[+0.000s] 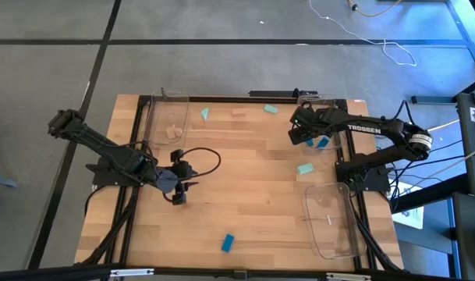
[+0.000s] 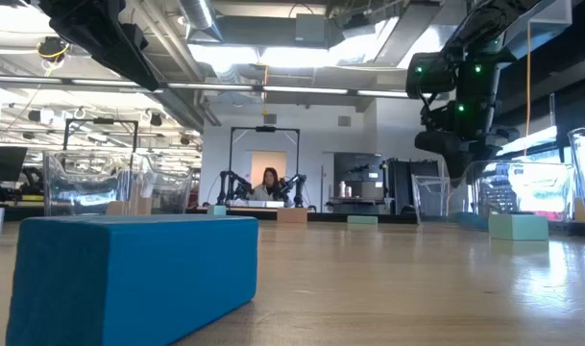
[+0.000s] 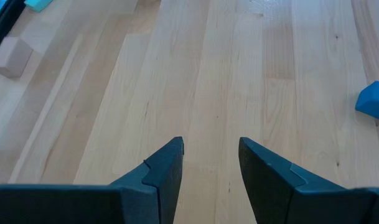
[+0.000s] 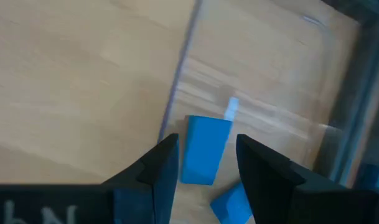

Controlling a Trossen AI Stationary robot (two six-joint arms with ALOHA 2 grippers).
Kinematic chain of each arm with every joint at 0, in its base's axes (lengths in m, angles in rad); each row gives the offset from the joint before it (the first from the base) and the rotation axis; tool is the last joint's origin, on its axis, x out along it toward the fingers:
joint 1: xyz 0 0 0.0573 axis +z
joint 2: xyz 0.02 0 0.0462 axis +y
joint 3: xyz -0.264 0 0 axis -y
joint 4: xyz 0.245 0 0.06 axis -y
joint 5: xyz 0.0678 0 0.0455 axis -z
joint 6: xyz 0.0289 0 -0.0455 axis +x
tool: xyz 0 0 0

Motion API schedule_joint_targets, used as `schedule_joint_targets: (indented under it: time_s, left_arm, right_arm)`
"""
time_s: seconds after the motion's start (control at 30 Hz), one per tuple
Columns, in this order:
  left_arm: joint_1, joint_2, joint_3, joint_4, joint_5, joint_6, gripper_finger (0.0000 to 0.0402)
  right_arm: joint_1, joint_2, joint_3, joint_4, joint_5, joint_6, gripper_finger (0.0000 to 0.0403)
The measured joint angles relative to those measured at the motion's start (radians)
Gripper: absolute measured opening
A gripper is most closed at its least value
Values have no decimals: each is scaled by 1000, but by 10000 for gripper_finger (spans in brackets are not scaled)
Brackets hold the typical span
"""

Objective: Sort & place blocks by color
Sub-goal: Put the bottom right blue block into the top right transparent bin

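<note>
My right gripper is open above the clear tray at the table's far right. In the right wrist view its gripper has a blue block showing between its fingers, with a gap on each side, and a second blue block beside it. Both blue blocks lie in that tray. My left gripper is open and empty over bare wood at the table's left middle. A mint block, a blue block, further mint blocks and tan blocks lie on the table.
A clear tray stands at the far left and another at the near right. In the low view a blue block fills the foreground. A person sits in the room beyond the table.
</note>
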Motion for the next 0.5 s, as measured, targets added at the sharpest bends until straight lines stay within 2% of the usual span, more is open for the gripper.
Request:
schedule_joint_targets:
  time_s: [0.17, 0.37, 0.5]
  left_arm:
    - [0, 0, 0, 0, 0, -53, 149]
    - [0, 0, 0, -8, 19, -31, 149]
    - [0, 0, 0, -8, 21, -35, 149]
  right_arm:
    - [3, 0, 48, 28, -136, -139, 160]
    - [52, 0, 54, 189, -422, -326, 160]
    - [82, 0, 54, 205, -379, -324, 160]
